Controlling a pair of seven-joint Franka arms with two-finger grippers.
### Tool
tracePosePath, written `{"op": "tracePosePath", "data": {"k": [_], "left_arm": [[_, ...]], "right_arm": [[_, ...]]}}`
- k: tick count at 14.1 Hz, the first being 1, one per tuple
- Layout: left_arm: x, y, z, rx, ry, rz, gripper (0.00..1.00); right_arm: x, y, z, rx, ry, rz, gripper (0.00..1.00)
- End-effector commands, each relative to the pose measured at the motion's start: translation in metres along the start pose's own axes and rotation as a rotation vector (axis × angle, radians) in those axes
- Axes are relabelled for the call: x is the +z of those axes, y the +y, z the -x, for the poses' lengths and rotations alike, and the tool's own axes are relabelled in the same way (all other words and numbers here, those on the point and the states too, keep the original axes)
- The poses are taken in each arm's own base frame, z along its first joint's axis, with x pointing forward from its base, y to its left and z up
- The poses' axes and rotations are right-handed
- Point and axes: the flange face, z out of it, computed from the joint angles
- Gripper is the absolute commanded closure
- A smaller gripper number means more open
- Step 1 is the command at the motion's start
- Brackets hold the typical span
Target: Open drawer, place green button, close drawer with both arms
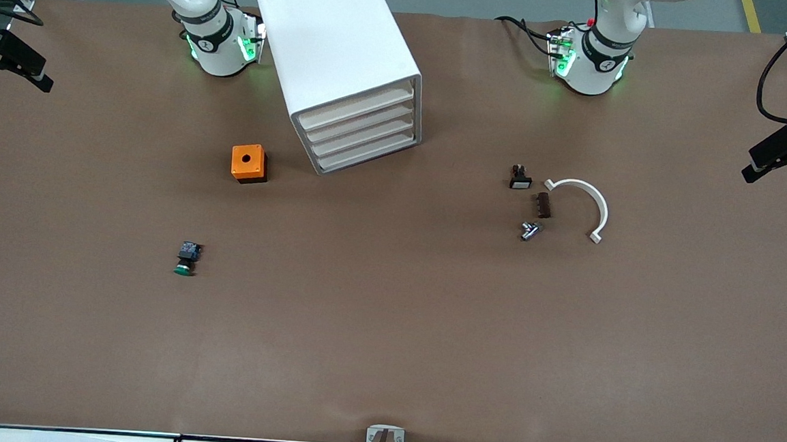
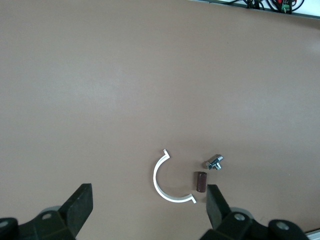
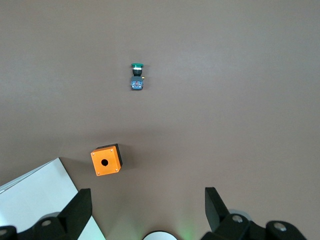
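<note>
The button (image 1: 187,258), green cap with a black body and a blue rear, lies on its side on the brown table toward the right arm's end; it also shows in the right wrist view (image 3: 136,75). The white drawer cabinet (image 1: 348,75) stands between the arms' bases, its several drawers (image 1: 361,133) all shut. My right gripper (image 3: 147,200) hangs open and empty high over the table by its own base, with the cabinet's corner (image 3: 35,195) beside it. My left gripper (image 2: 148,200) hangs open and empty high over the white half ring (image 2: 167,182). Both grippers show at the edges of the front view.
An orange box with a hole (image 1: 249,163) sits beside the cabinet. Toward the left arm's end lie a black-and-white switch (image 1: 520,178), a white half ring (image 1: 582,204), a small brown piece (image 1: 543,205) and a metal fitting (image 1: 530,230).
</note>
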Motion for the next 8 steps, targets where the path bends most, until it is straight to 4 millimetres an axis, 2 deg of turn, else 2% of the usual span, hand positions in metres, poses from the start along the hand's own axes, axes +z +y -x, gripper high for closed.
{"op": "tracePosePath", "data": {"k": [1, 5, 7, 8], "left_arm": [[-0.002, 0.002, 0.0, -0.002, -0.006, -0.011, 0.0], [-0.004, 0.003, -0.001, 0.005, -0.002, -0.014, 0.0], [0.007, 0.001, -0.005, 0.003, -0.021, -0.021, 0.0], [0.009, -0.002, -0.005, 0.005, -0.025, -0.023, 0.0]], "right_arm": [[-0.002, -0.002, 0.007, -0.007, 0.016, -0.008, 0.0], [-0.005, -0.003, 0.007, -0.009, 0.02, -0.007, 0.0], [-0.013, -0.001, 0.005, -0.01, 0.028, -0.008, 0.0], [-0.014, 0.001, -0.003, -0.01, 0.027, -0.005, 0.0]]}}
